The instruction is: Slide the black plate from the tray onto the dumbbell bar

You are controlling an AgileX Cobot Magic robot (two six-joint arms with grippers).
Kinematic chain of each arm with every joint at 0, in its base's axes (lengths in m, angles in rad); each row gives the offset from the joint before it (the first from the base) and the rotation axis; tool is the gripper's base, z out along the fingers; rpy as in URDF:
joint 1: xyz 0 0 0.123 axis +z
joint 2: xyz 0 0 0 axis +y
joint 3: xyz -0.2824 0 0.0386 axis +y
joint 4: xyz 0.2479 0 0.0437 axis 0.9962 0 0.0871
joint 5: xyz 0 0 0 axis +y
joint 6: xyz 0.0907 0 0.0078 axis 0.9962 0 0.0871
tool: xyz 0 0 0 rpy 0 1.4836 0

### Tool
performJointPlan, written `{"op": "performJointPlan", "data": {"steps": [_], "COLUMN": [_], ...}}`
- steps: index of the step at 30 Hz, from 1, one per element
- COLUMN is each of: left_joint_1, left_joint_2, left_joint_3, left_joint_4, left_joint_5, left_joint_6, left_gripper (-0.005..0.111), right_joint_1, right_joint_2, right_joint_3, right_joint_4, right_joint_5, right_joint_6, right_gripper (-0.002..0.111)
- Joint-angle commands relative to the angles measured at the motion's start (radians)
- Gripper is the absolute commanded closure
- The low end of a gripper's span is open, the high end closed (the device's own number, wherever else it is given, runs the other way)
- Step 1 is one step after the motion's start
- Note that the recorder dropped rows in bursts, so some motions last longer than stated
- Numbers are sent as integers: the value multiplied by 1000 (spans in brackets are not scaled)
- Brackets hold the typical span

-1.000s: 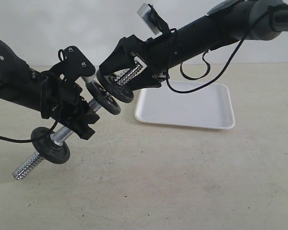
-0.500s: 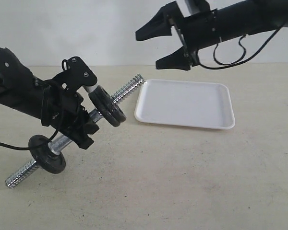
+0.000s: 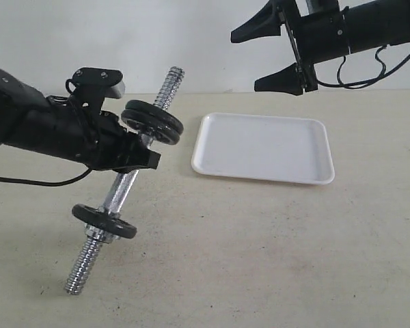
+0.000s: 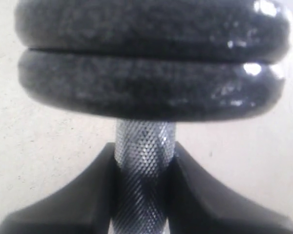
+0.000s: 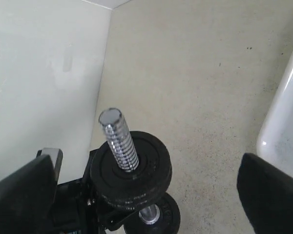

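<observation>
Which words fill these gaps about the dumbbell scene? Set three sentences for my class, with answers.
The left gripper grips the dumbbell bar, which carries ____ black plates in all.
____ of them sit stacked above the grip.
The right gripper holds nothing, its jaws ____.
Answers: three; two; open.

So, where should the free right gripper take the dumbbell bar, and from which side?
Probably best to take the dumbbell bar by its bare threaded top end, above the two stacked discs. It sticks out free and tilted, so come from the tray side with fingers across the rod. The left gripper clamps the middle.
</observation>
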State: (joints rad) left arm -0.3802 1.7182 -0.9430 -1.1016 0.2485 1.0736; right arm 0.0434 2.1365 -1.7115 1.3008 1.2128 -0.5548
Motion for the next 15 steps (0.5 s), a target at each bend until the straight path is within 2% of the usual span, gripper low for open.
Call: {"op": "performJointPlan", "data": {"steps": [1, 4, 10, 15], "left_joint_1": [0, 0, 0, 9], "left_joint_2": [-13, 42, 92, 94], "left_joint_3": [-55, -83, -134, -154], "left_joint_4": [-150, -212, -224, -226], "left_joint_5": [-116, -75, -28, -38], "left_joint_6": [-8, -10, -10, -10], "left_gripper": [102, 102, 102, 102], "right_joint_1": [0, 11, 66, 76], "right_joint_2": [-12, -12, -105, -210], "right_joint_3": [-6, -6, 31, 39], "right_joint_4": [3, 3, 1, -4], "right_joint_5": [8, 8, 8, 8], "right_joint_6": [-106, -306, -627, -640], "right_gripper": [18, 18, 18, 18]}}
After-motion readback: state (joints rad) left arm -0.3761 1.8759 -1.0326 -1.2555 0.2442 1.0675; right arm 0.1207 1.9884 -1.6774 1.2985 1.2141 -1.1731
